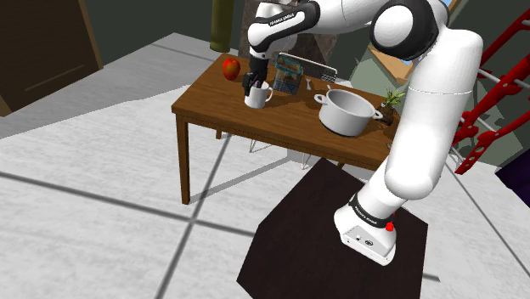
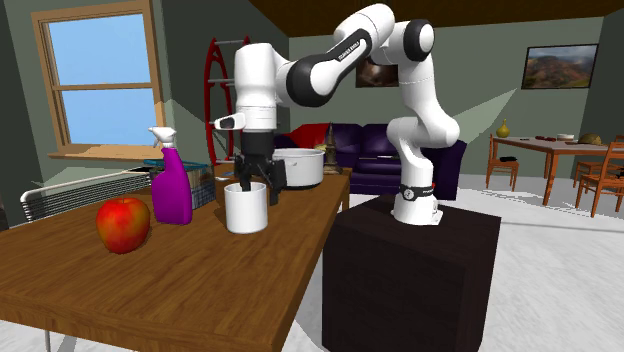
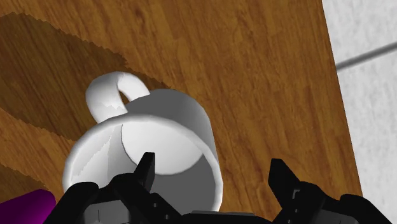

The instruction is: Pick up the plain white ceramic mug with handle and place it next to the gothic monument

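**A:** Where is the mug?

**B:** The white mug (image 3: 159,127) stands upright on the wooden table (image 3: 267,76), between the red apple (image 2: 123,224) and the big white pot (image 1: 348,115). It is near the purple spray bottle (image 2: 170,188). Its handle (image 3: 108,95) is on the side away from the gripper (image 3: 212,170).

**A:** And the fingers?

**B:** They are spread apart, gripping nothing. One fingertip (image 3: 145,167) hangs over the mug's hollow and the other is outside the wall, so one side of the rim lies between them (a rim pinch, I judge, not a grasp round the body).

**A:** How should it be done well?

**B:** Come straight down until the pads overlap the wall well below the lip, then close slowly. A shallow bite on a smooth, curved wall could let the mug swing or slip. Avoid the handle, and lift vertically so the bottle isn't knocked.

**A:** And the monument?

**B:** I cannot pick it out for certain, so I cannot judge which way to carry the mug.
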